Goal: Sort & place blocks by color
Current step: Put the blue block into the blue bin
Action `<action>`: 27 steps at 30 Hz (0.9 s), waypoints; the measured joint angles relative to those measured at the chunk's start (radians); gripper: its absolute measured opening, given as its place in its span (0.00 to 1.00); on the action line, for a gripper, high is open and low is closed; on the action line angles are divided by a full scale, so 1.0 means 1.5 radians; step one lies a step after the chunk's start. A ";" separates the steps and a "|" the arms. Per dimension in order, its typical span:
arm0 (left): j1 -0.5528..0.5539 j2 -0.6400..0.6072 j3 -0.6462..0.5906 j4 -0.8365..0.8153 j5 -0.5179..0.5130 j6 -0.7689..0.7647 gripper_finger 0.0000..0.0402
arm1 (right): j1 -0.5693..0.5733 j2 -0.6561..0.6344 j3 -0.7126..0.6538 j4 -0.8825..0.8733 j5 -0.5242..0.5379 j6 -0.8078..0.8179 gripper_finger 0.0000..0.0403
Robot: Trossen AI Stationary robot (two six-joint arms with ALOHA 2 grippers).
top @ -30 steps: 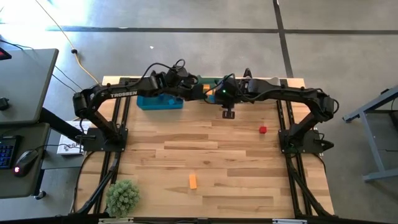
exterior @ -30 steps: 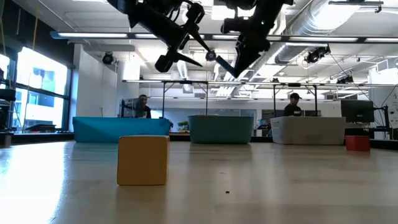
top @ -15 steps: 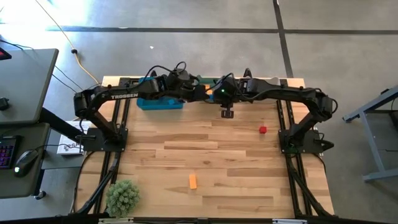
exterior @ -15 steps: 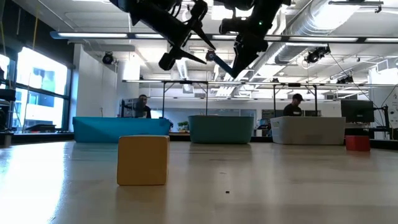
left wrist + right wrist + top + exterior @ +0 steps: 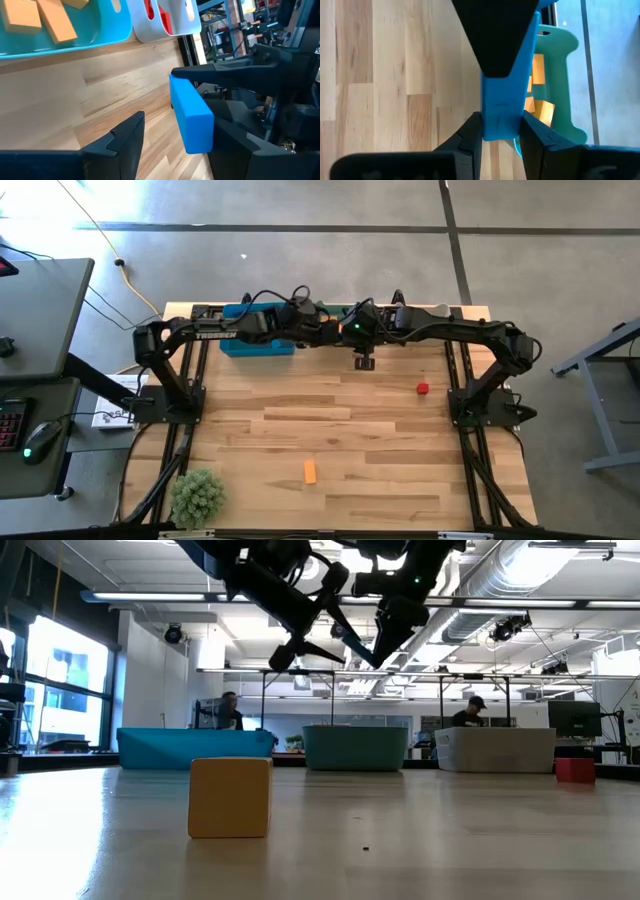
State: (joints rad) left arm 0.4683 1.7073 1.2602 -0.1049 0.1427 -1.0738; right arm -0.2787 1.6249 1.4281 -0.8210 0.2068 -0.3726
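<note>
My right fingers (image 5: 470, 137) pinch a blue bar (image 5: 501, 112) and hold it in the air over the far side of the table (image 5: 350, 430), near the teal bin (image 5: 107, 25) of orange blocks. My left fingers (image 5: 125, 142) are spread on either side of that bar, with a clear gap on one side. The white bin (image 5: 175, 22) is beside the teal one. On the table, an orange block (image 5: 310, 471) lies near the front and a red block (image 5: 423, 389) lies towards the right.
</note>
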 joint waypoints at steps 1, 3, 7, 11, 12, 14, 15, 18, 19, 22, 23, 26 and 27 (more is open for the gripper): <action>0.000 0.000 0.000 0.000 -0.002 0.001 0.46 | 0.000 0.000 0.000 0.000 0.000 0.003 0.18; 0.000 0.000 0.000 0.002 -0.007 0.002 0.44 | 0.000 0.000 0.000 -0.001 0.001 0.004 0.18; 0.003 0.000 0.000 0.021 -0.014 0.008 0.36 | 0.000 0.000 0.000 -0.002 0.001 0.004 0.18; 0.004 0.000 0.000 0.041 -0.017 0.022 0.25 | 0.000 0.000 0.000 -0.003 0.000 0.004 0.18; 0.003 0.000 0.000 0.041 -0.017 0.028 0.22 | 0.000 0.000 0.000 -0.004 -0.001 0.003 0.18; 0.003 0.000 0.000 0.040 -0.016 0.040 0.17 | 0.000 0.000 0.000 -0.005 -0.001 0.003 0.18; 0.003 0.000 0.000 0.039 -0.010 0.040 0.14 | 0.000 0.000 0.000 -0.007 0.000 0.003 0.18; 0.004 0.000 0.000 0.038 -0.002 0.038 0.09 | -0.002 0.000 0.000 -0.004 0.006 0.002 0.18; 0.004 0.000 0.000 0.038 -0.003 0.038 0.09 | -0.002 0.000 0.000 -0.004 0.013 0.001 0.18; 0.003 0.000 0.000 0.038 -0.003 0.038 0.13 | -0.001 0.000 0.000 -0.005 0.017 0.001 0.18; 0.003 0.000 0.000 0.039 -0.002 0.039 0.15 | -0.001 0.000 0.000 -0.004 0.016 0.001 0.18; 0.002 0.000 0.000 0.039 0.008 0.040 0.23 | -0.001 0.000 0.000 -0.002 0.022 0.004 0.18; 0.001 0.000 0.000 0.039 0.009 0.040 0.25 | -0.002 0.000 0.000 -0.001 0.029 0.005 0.18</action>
State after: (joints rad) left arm 0.4696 1.7069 1.2602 -0.0466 0.1560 -1.0142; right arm -0.2813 1.6247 1.4277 -0.8230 0.2499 -0.3658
